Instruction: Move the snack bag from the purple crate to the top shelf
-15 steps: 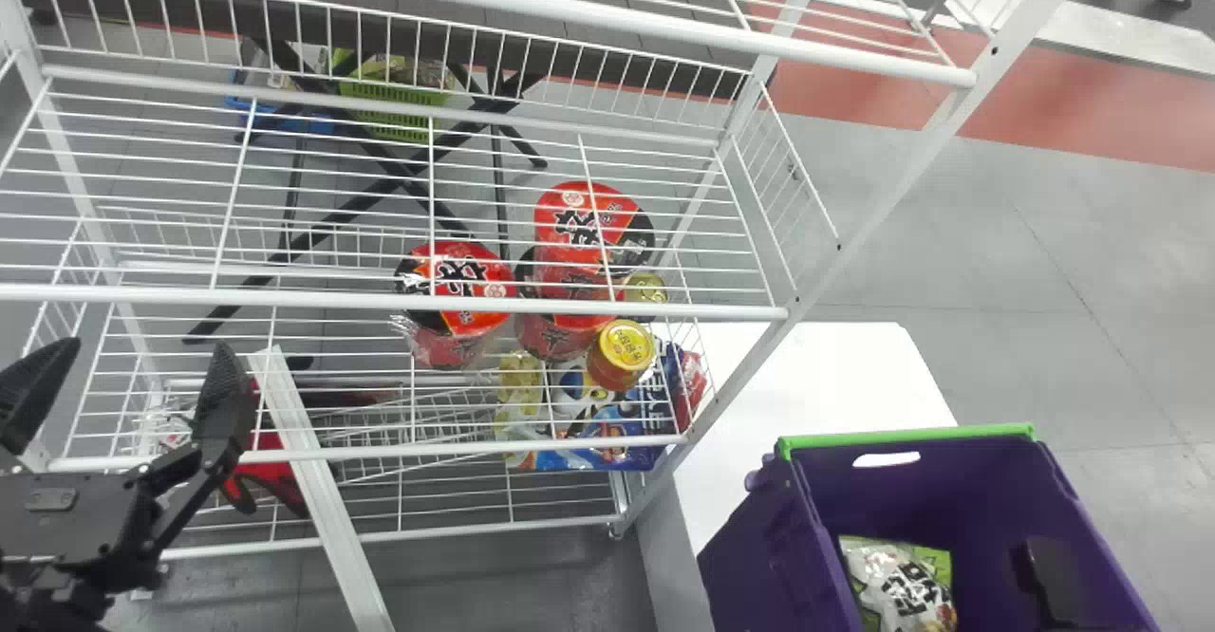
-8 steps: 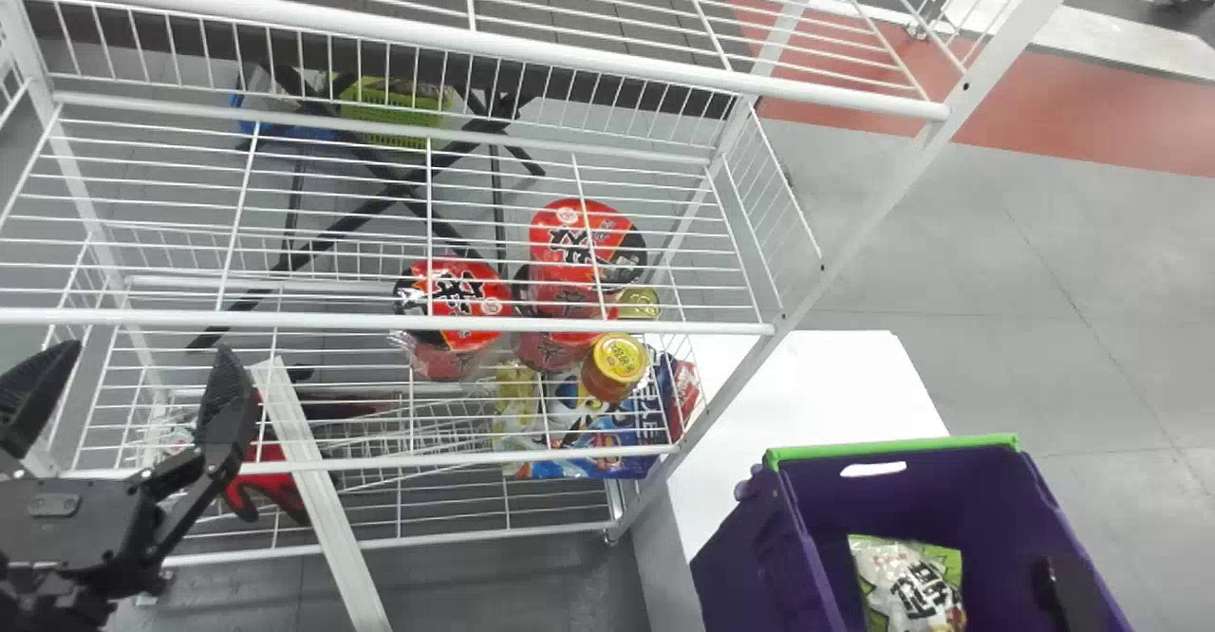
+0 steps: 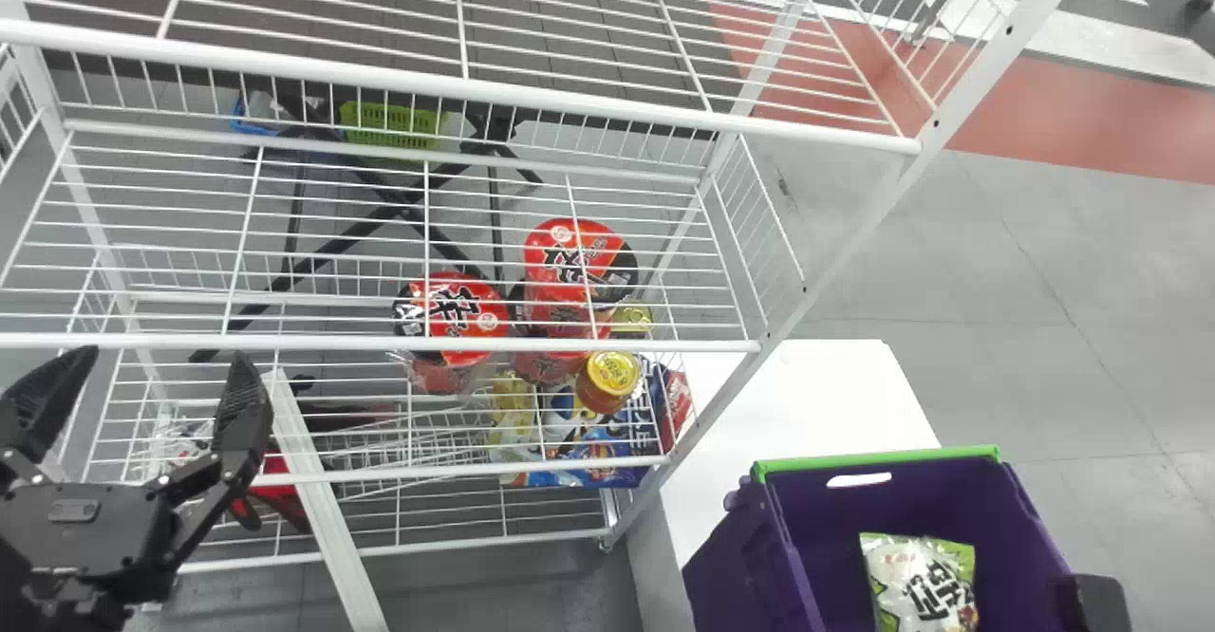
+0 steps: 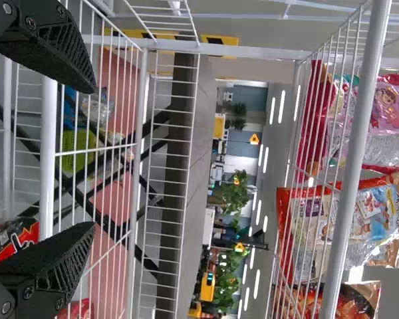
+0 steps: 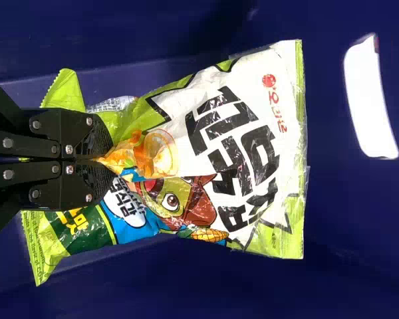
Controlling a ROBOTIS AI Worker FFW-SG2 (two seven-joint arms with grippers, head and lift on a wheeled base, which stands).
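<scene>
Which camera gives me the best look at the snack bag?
The right wrist view: the snack bag is close up there, most of its front visible, a fold pinched in the right gripper. The head view shows it smaller, inside the purple crate, running off the bottom edge.

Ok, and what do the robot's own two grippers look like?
Both are black. The left gripper has tapering, wedge-like fingers, finely textured with ribbed sides, on a flat body bearing a small rounded plate. The right gripper has glossy, rounded fingers on slim bars with silvery bolts.
</scene>
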